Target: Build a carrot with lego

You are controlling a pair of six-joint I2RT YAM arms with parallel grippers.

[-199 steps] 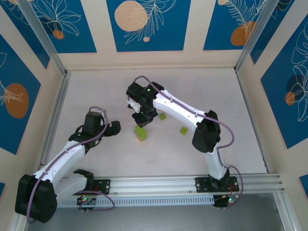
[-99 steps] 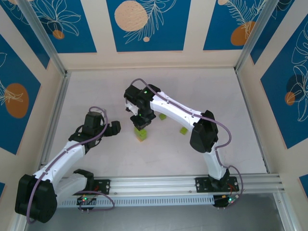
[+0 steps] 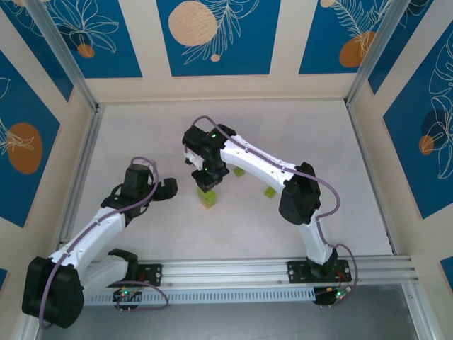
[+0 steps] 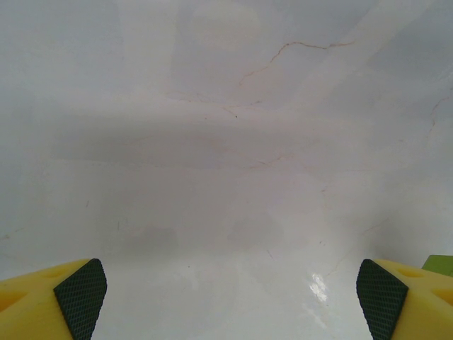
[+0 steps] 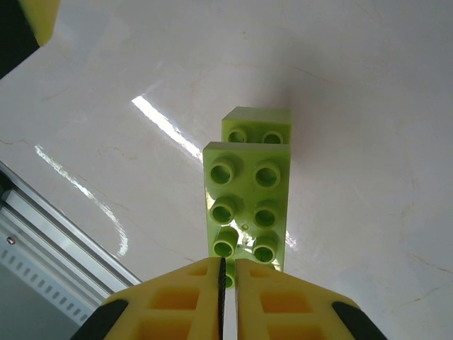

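Near end of the lime-green brick stack point(image 5: 248, 205) behind the right jaws; green sliver point(image 4: 440, 263) at the picture's edge.

Bright, even overhead light fills the top view, and the arms cast only faint, soft shadows on the table point(image 3: 141, 127). The left wrist view is hazy and washed out, with a dim shadow band across the middle and a glint at 5 o'clock. In the right wrist view the bricks point(image 5: 248, 205) are sharp, with glare streaks at 9 o'clock and a soft shadow at 1 o'clock.
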